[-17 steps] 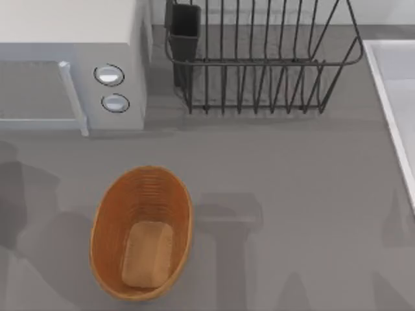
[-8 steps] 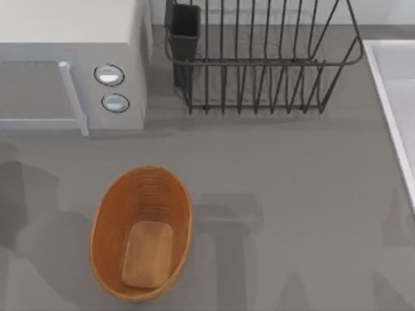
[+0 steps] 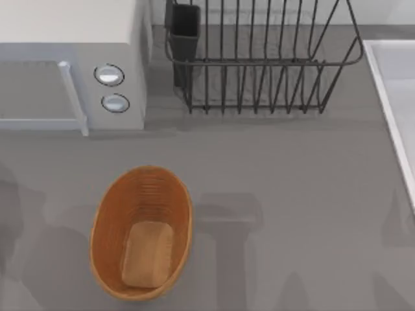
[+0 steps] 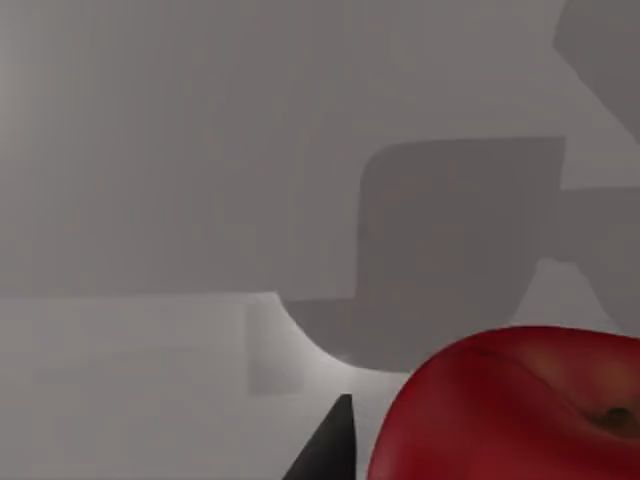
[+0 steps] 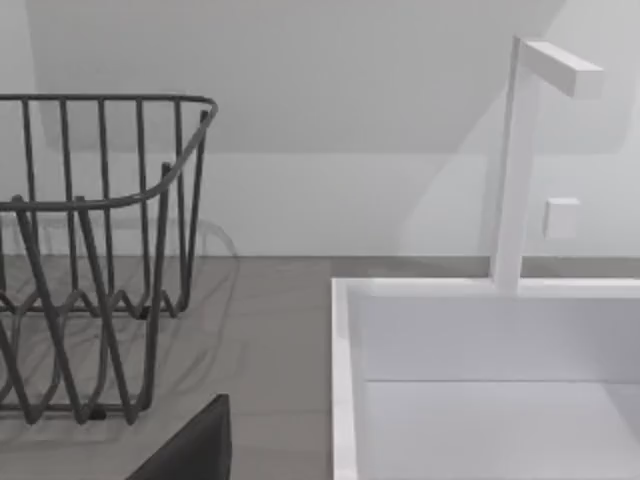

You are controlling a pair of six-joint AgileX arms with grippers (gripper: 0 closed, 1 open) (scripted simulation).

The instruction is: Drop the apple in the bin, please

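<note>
The apple (image 4: 510, 410), glossy and red, looms very close in the left wrist view, right beside a black part of my left gripper (image 4: 335, 445). Whether the gripper holds the apple I cannot tell. The bin (image 3: 104, 227), an oval orange-brown woven basket with a tan pad on its bottom, stands near the table's front left in the top view, with nothing else inside. A black part of my right gripper (image 5: 200, 440) shows low in the right wrist view, parked facing the dish rack and the sink.
A white microwave (image 3: 71, 65) stands at the back left. A black wire dish rack (image 3: 259, 58) sits at the back middle. A white sink (image 3: 395, 97) with a faucet (image 5: 515, 160) lies along the right edge. Grey tabletop stretches right of the basket.
In the top view the arm shadows on the table's left side have shrunk and drawn away toward the left edge. The basket has stayed put.
</note>
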